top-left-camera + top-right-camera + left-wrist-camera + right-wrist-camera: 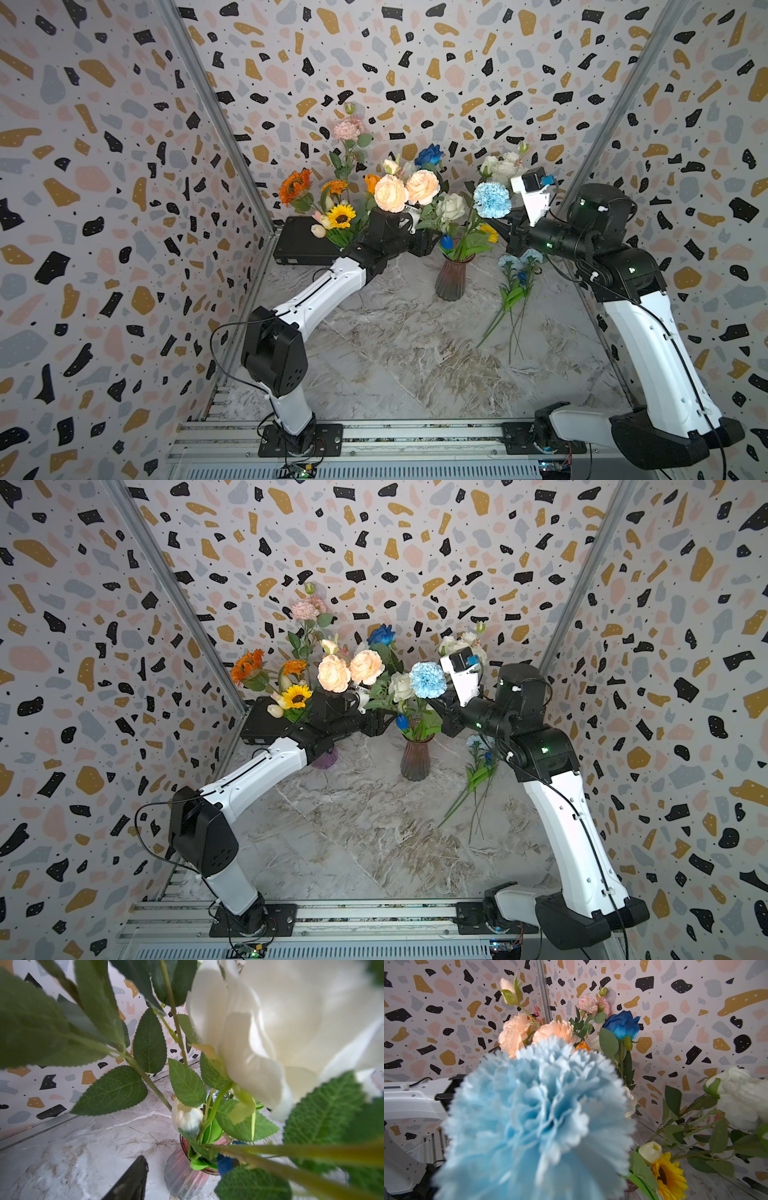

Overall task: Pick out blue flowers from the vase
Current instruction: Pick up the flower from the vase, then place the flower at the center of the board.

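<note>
In both top views a ribbed glass vase [452,276] [415,759] holds mixed stems. A pale blue pom-pom flower [492,200] [427,680] rises on its right side and fills the right wrist view [533,1122], hiding the jaws. My right gripper [497,227] [437,707] sits just under that head, shut at its stem. A dark blue rose [429,155] [623,1024] and a small blue bud [446,241] [225,1162] also stand in the vase. My left gripper [424,245] is open beside the vase [182,1176]; one black finger [131,1180] shows apart from it.
Several picked blue stems [517,270] [482,754] lie on the marble right of the vase. Peach roses [390,193] and white roses [500,166] crowd the top. A second bouquet with sunflowers [340,216] and a black box [299,245] stand at the back left.
</note>
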Controlling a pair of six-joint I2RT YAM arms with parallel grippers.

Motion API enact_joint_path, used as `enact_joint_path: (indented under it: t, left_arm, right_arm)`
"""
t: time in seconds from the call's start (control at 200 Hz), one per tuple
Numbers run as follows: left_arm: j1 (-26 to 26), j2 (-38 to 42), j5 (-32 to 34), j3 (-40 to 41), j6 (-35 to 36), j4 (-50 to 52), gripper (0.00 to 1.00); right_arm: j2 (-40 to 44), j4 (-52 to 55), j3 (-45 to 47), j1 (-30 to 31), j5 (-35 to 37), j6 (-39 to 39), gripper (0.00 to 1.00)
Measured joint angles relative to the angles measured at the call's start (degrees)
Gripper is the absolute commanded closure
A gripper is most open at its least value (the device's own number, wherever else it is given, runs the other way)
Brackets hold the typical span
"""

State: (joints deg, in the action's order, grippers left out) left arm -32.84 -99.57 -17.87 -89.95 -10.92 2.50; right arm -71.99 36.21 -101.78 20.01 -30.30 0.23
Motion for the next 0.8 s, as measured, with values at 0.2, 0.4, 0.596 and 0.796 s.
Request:
enact_joint_path:
  t: [0.2, 0.4, 0.596, 0.796]
  left_arm:
    - [0.00, 0.00, 0.04, 0.00, -0.09, 0.00, 0.36]
    - [0.00, 0.00, 0.07, 0.00, -0.17, 0.00, 0.36]
    - [0.00, 0.00, 0.20, 0.00, -0.15, 0.02, 0.36]
    - [0.00, 0.00, 0.24, 0.00, -0.15, 0.02, 0.36]
  right_arm:
    - [3.54, 2.97, -0.22, 0.00, 0.42, 1.51, 1.00]
    - [7.74, 6.93, -2.40, 0.00, 2.25, 2.84, 1.00]
    - [9.01, 11.98, -7.63, 0.00, 4.09, 4.90, 1.00]
    - [5.01, 20.46, -18.78, 0.00, 7.04, 6.32, 1.00]
